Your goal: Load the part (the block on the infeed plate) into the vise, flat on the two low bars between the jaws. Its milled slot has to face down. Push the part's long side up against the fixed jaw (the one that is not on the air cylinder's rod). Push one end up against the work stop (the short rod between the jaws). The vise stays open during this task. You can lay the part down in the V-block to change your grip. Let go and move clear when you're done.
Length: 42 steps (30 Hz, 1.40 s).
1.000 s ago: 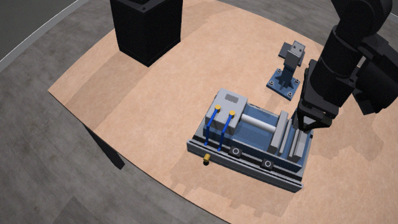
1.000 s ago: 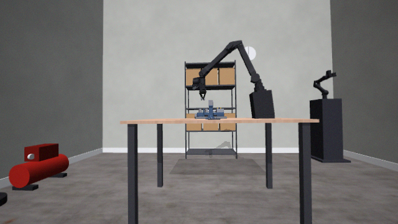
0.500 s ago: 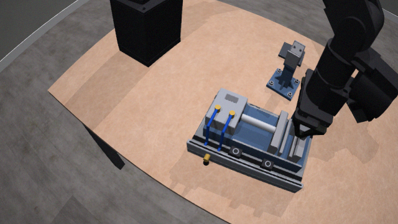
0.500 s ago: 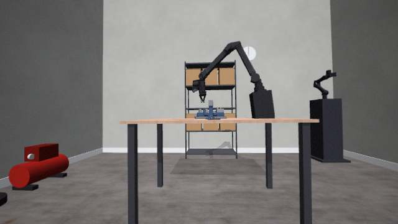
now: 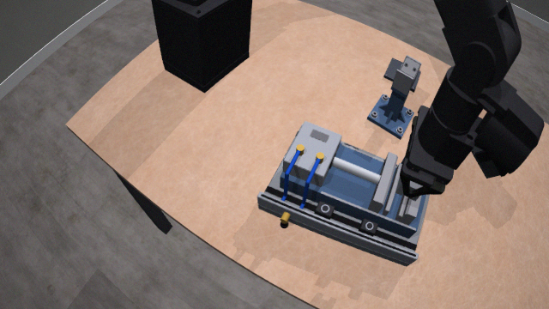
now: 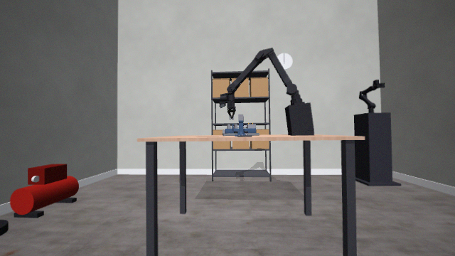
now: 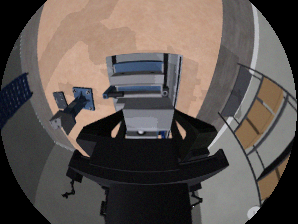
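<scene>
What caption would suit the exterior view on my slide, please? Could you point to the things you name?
A black arm (image 5: 455, 96) (image 6: 248, 70) (image 7: 145, 157) bends over a vise (image 5: 349, 189) (image 6: 251, 130) (image 7: 137, 66) on a table (image 5: 214, 142) (image 6: 185, 138) (image 7: 165, 27), red compressor (image 6: 50, 195) on the floor.

Workshop, air compressor (image 6: 46, 193), vise (image 5: 356, 176) (image 6: 232, 131) (image 7: 142, 66), boxed shelving (image 6: 269, 107) (image 7: 240, 139)
</scene>
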{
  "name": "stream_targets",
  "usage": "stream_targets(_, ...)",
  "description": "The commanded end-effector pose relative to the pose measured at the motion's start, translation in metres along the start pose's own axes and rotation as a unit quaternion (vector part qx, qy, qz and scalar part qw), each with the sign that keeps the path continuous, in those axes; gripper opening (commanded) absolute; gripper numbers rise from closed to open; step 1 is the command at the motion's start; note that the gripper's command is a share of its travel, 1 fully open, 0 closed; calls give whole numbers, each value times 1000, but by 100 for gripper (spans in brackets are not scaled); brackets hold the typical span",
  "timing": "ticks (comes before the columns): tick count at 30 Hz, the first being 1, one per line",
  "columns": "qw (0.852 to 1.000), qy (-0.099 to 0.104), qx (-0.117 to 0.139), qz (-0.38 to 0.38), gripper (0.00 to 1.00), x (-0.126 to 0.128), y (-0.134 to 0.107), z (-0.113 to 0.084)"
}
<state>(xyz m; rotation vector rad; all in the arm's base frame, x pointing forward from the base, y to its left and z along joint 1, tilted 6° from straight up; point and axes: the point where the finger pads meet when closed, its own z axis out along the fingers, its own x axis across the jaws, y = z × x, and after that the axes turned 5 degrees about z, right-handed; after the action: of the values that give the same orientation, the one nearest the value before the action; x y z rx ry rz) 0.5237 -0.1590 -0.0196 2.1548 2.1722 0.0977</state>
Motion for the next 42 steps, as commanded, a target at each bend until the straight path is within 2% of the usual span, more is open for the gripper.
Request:
stream_targets(1, 1000, -2, -11, 0, 0, 4, 9, -1)
stream_targets(3, 1000, -4, -19, 0, 0, 2, 15, -4)
stream_targets(6, 1000, -2, -9, 0, 0, 3, 11, 9)
stream_targets(9, 1000, -2, -9, 0, 0, 3, 11, 10)
stream_targets(10, 1000, -6, -22, 0, 0, 2, 16, -11)
stream_targets(12, 1000, -7, -25, 0, 0, 0, 21, -4)
stream_targets(15, 1000, -3, -12, 0, 0, 2, 16, 11)
stream_targets(19, 1000, -6, -23, 0, 0, 1, 20, 2)
stream_targets(23, 1000, -3, -14, 0, 0, 2, 16, 9)
stream_targets(27, 1000, -5, -20, 0, 0, 1, 19, 4)
stream_targets(42, 1000, -5, -20, 0, 0, 1, 19, 5)
